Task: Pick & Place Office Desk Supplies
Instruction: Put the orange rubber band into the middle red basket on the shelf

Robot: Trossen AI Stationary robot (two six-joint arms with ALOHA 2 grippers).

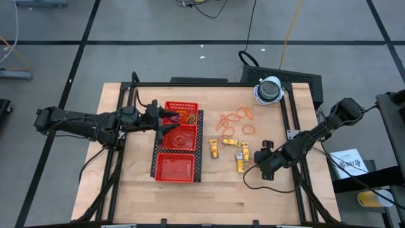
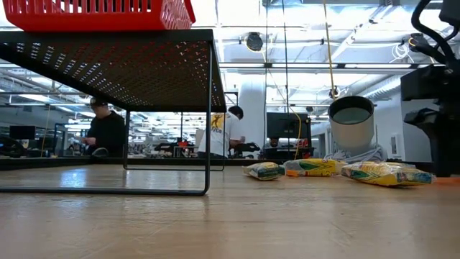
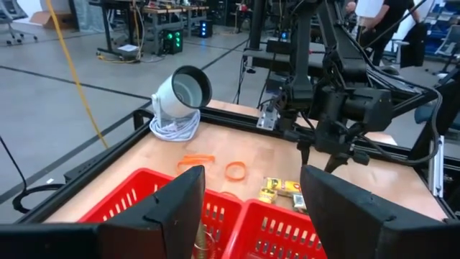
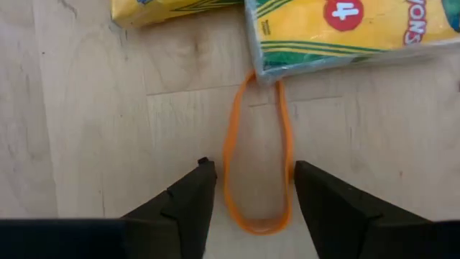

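- While the right gripper (image 4: 248,191) hangs low over the worktop (image 1: 253,190), its jaws stand released, one finger on each side of an orange rubber band (image 4: 257,155) that lies flat on the wood; nothing is grasped yet.
- That band's far end is tucked just under the edge of a yellow crayon pack (image 4: 352,32), with a second pack (image 4: 169,8) near it.
- Judged from this, the step in hand is the pick of this band: the next move calls for a short drop and a pinch on the thin loop, then a pull that frees it from the pack without dragging the pack.
- Over on the other side, the left gripper (image 3: 248,205) hovers above the red mesh tray (image 1: 177,142), jaws apart and empty as far as shows.
- More orange bands (image 1: 235,118) lie loose between the tray and a white dome-like object (image 1: 269,90), so much of the task looks undone.
- Some bands already lie in the tray's far compartment (image 1: 182,115).
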